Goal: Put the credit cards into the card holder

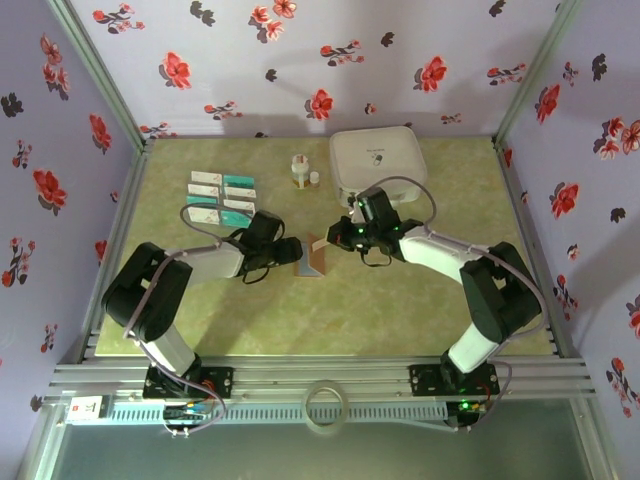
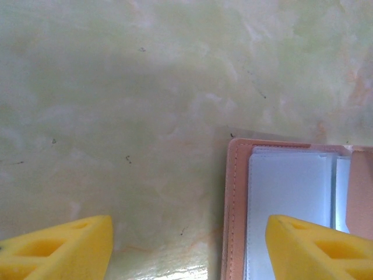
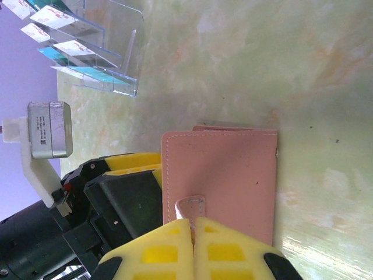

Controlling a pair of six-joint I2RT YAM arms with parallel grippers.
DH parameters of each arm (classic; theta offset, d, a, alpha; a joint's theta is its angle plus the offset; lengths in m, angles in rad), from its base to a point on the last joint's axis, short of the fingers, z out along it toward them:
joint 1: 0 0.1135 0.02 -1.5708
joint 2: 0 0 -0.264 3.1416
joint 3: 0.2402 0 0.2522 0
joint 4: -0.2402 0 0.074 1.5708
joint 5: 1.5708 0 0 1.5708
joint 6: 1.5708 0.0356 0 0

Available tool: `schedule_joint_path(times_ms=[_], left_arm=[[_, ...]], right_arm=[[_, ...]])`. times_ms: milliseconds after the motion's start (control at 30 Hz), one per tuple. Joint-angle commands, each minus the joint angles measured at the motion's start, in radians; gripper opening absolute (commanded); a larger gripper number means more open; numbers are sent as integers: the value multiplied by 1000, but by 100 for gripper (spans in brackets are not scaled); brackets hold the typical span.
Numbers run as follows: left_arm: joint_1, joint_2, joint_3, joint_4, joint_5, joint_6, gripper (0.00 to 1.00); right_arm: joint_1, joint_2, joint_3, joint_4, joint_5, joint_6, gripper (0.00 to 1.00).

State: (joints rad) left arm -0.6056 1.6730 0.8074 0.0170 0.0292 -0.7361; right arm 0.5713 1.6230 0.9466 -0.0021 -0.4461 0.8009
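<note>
Top external view has both arms bent at the elbow and reaching inward, so their wrists almost meet in the middle of the table (image 1: 420, 310). The left arm comes from the lower left. Its forearm lies low and points to the right, and the left gripper (image 1: 287, 251) is just beside the left edge of the holder (image 1: 312, 262). The right arm comes from the lower right with its forearm pointing left, and the right gripper (image 1: 336, 238) is at the upper right of the holder.

In the left wrist view the yellow fingers (image 2: 58, 248) stand apart at the bottom corners. The stitched edge of the holder lies in the gap between them, with clear sleeves (image 2: 285, 198) inside. I cannot tell if a finger touches it.

In the right wrist view the two fingers (image 3: 169, 248) are pressed together on a small tab (image 3: 190, 204) of the holder.

The cards (image 1: 222, 195) sit in a clear stand (image 3: 125, 35) at the upper left of the top view, well apart from the holder.
</note>
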Motion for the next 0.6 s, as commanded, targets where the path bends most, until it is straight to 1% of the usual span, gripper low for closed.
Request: schedule_joint_path(times_ms=[0, 167, 333, 567], left_arm=[[-39, 63, 17, -3, 60, 26, 71], [-51, 77, 32, -29, 47, 49, 71], [-72, 101, 63, -90, 14, 73, 71], [-103, 137, 127, -211, -48, 109, 70]], right_arm=[[-19, -40, -31, 25, -12, 18, 0], [-51, -67, -86, 49, -16, 23, 0], [-82, -82, -139, 68, -26, 23, 0], [-130, -79, -206, 88, -33, 10, 0]])
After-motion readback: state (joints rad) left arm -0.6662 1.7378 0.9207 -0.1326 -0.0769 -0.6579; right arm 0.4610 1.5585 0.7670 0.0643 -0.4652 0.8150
